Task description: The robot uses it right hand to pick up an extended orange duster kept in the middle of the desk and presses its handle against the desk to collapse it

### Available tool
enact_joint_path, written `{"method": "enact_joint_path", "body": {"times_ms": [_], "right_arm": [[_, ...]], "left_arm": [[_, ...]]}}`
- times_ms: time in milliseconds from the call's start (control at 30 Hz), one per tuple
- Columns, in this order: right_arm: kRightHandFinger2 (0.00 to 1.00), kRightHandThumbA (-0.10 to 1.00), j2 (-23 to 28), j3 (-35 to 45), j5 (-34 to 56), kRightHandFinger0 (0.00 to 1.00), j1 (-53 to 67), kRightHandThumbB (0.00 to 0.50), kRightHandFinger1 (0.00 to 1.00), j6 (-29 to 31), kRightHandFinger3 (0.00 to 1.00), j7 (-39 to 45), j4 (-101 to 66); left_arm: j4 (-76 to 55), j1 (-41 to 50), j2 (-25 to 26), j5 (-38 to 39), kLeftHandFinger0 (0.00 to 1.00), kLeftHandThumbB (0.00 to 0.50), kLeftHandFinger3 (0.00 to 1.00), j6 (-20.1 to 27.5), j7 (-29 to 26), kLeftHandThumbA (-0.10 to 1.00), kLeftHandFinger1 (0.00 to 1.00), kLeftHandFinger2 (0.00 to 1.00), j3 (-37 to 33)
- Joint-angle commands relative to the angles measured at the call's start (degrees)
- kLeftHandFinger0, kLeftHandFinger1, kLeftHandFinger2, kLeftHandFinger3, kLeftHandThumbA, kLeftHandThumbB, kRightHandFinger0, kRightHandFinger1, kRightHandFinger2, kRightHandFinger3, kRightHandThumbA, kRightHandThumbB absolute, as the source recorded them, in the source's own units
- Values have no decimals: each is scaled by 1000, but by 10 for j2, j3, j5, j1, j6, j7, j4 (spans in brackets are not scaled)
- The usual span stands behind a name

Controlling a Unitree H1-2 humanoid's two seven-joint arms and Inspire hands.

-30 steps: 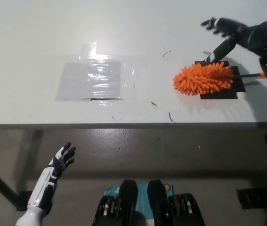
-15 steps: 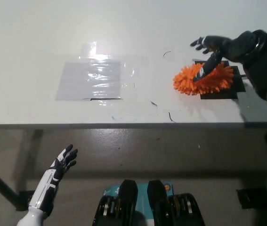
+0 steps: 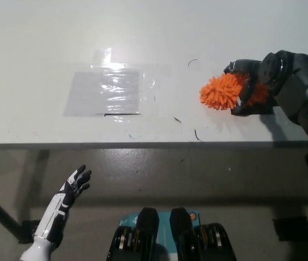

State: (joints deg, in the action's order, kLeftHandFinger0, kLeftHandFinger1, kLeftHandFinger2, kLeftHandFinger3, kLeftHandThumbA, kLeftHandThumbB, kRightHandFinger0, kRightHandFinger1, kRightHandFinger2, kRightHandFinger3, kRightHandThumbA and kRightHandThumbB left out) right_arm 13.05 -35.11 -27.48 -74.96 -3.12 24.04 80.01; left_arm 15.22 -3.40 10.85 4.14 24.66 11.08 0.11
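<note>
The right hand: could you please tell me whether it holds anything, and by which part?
The right hand lies over the orange duster's head; a closed hold cannot be told.

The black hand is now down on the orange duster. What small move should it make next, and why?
Probably close the fingers fully and then lift a little. The right hand lies over the orange duster, which rests on the desk; whether the grip is firm cannot be seen, and the handle is hidden. The left hand rests open below the desk edge.

I read this as a lab test bench: a bare white desk [image 3: 45, 32] with a taped-down clear sheet [image 3: 105, 91], black tape marks [image 3: 254, 109], and a grey floor [image 3: 197, 174].
</note>
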Motion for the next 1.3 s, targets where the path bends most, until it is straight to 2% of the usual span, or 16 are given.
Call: {"method": "enact_joint_path", "body": {"times_ms": [0, 233, 267, 367, 400, 433, 467, 500, 533, 567, 667, 800, 1033, 1133, 1200, 1267], "right_arm": [[1000, 1000, 14, -11, -27, 1000, -39, 390, 1000, 22, 1000, -23, 3], [1000, 938, 22, -17, -35, 1000, -24, 396, 1000, -14, 1000, -27, 20], [1000, 839, 24, -9, -28, 1000, -21, 347, 1000, -13, 1000, -33, 21], [1000, 240, 28, 4, -25, 1000, -5, 190, 1000, 21, 1000, -128, 14], [688, -54, 33, 10, -25, 697, 2, 121, 716, 47, 559, -189, 9], [401, -98, 35, 10, -28, 84, 5, 176, 246, 58, 476, -215, 7], [500, -100, 37, 10, -31, 3, 8, 188, 243, 69, 459, -245, 6], [634, -100, 39, 11, -32, 2, 10, 194, 338, 78, 532, -268, 5], [681, -100, 38, 13, -30, 0, 9, 185, 350, 75, 593, -271, 6], [827, -100, 38, 14, -28, 34, 8, 176, 471, 78, 718, -278, 6], [942, -100, 40, 20, -25, 73, 10, 165, 567, 98, 862, -305, 4], [906, -100, 40, 22, -25, 104, 8, 154, 574, 108, 791, -314, 5], [963, -100, 40, 28, -26, 112, 2, 161, 597, 119, 878, -334, 6], [797, -100, 40, 33, -24, 58, -1, 149, 475, 128, 728, -345, 6], [817, -100, 42, 35, -25, 51, -4, 110, 475, 137, 773, -354, 6], [878, -100, 44, 35, -28, 31, -9, 116, 503, 142, 858, -361, 5]], "left_arm": [[-15, -10, 1, 13, 1000, 299, 1000, 23, 11, 1000, 1000, 1000, -1], [-18, -16, 3, 16, 1000, 310, 1000, 23, 17, 1000, 1000, 1000, -1], [-17, -17, 3, 16, 1000, 312, 1000, 23, 17, 1000, 1000, 1000, -1], [-20, -15, 5, 13, 1000, 329, 1000, 20, 17, 1000, 1000, 1000, -1], [-18, -18, 5, 15, 1000, 321, 1000, 20, 17, 1000, 1000, 1000, 0], [-17, -19, 5, 16, 1000, 314, 1000, 20, 18, 1000, 1000, 1000, 0], [-15, -21, 5, 16, 1000, 316, 1000, 21, 18, 1000, 1000, 1000, 0], [-13, -22, 5, 15, 1000, 316, 1000, 22, 18, 1000, 1000, 1000, 0], [-13, -23, 5, 14, 1000, 311, 1000, 23, 18, 1000, 1000, 1000, 1], [-14, -22, 5, 13, 1000, 310, 1000, 23, 18, 1000, 1000, 1000, 1], [-14, -22, 5, 15, 1000, 327, 1000, 22, 19, 1000, 1000, 1000, 1], [-17, -20, 5, 16, 1000, 319, 1000, 17, 18, 1000, 1000, 1000, 1], [-20, -26, 7, 23, 1000, 313, 1000, 10, 22, 1000, 1000, 1000, 2], [-18, -27, 7, 28, 1000, 308, 1000, 11, 25, 1000, 1000, 1000, 1], [-19, -28, 7, 30, 1000, 320, 1000, 6, 25, 1000, 1000, 1000, 2], [-20, -28, 7, 30, 1000, 319, 1000, 4, 25, 1000, 1000, 1000, 2]]}}
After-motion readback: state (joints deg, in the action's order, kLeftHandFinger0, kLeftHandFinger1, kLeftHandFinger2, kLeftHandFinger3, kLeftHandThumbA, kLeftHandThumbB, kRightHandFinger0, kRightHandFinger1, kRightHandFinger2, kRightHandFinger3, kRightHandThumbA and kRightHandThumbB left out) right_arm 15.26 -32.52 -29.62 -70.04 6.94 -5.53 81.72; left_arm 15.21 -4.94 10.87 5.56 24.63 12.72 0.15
